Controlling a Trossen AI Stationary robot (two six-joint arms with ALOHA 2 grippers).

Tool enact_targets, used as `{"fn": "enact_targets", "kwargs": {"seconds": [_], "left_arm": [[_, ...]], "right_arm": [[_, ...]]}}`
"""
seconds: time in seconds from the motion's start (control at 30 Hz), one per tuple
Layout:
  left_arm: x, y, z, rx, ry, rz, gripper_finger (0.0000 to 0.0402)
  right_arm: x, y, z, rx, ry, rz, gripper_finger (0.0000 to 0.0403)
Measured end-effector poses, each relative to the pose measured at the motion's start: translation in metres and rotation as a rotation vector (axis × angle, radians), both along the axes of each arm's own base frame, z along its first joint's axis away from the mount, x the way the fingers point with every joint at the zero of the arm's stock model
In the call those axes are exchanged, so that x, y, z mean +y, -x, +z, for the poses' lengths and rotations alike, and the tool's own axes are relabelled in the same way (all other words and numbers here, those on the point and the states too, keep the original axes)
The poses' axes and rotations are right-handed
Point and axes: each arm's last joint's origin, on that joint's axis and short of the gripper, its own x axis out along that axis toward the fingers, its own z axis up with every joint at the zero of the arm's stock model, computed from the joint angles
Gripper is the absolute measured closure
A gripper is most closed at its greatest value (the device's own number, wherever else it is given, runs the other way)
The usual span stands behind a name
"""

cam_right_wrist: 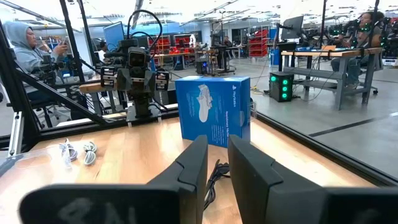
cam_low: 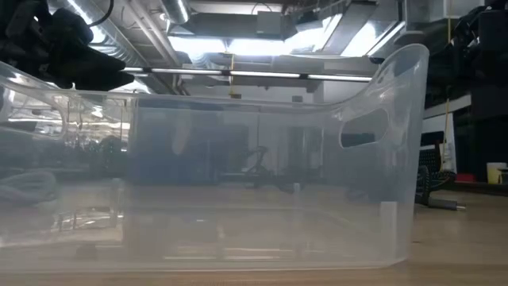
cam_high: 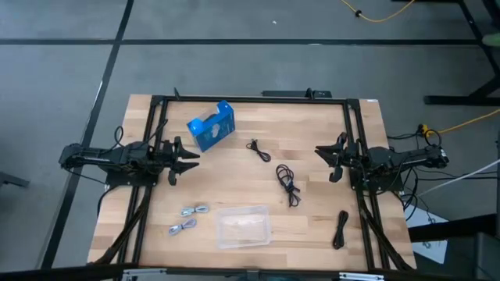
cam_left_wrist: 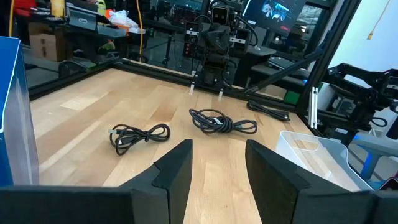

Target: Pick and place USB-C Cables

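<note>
Five USB-C cables lie flat on the wooden table. A small black one (cam_high: 259, 150) is at mid-table, a black bundle (cam_high: 288, 184) lies right of centre, and a third black one (cam_high: 341, 229) is near the right front corner. Two light grey ones (cam_high: 195, 211) (cam_high: 183, 228) lie front left. My left gripper (cam_high: 183, 160) hovers open at the left side; its wrist view shows the black cables (cam_left_wrist: 140, 135) (cam_left_wrist: 221, 121) ahead of the gripper (cam_left_wrist: 217, 165). My right gripper (cam_high: 330, 161) hovers open at the right side, facing the blue box (cam_right_wrist: 214, 115) and the grey cables (cam_right_wrist: 78, 151).
A clear plastic tray (cam_high: 244, 225) sits at front centre and fills the low view (cam_low: 238, 199). The blue box (cam_high: 212, 126) stands at the far left of the table. Black frame rails (cam_high: 250, 99) border the table. A person (cam_right_wrist: 28, 50) sits beyond the table.
</note>
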Motion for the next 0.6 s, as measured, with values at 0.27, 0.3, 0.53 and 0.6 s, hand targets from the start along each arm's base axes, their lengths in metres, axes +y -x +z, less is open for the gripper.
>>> {"fn": "enact_targets", "kwargs": {"seconds": [0.27, 0.3, 0.53, 0.6], "left_arm": [[0.000, 0.000, 0.000, 0.000, 0.000, 0.000, 0.0259], [0.000, 0.000, 0.000, -0.001, 0.000, 0.001, 0.0259], [0.001, 0.002, 0.018, -0.187, 0.019, 0.033, 0.0259], [0.001, 0.004, 0.027, -0.286, 0.025, 0.034, 0.0259]], "right_arm": [[0.000, 0.000, 0.000, 0.000, 0.000, 0.000, 0.0334], [0.000, 0.000, 0.000, 0.000, 0.000, 0.000, 0.0334], [0.000, 0.000, 0.000, 0.000, 0.000, 0.000, 0.0334], [0.000, 0.000, 0.000, 0.000, 0.000, 0.000, 0.0334]]}}
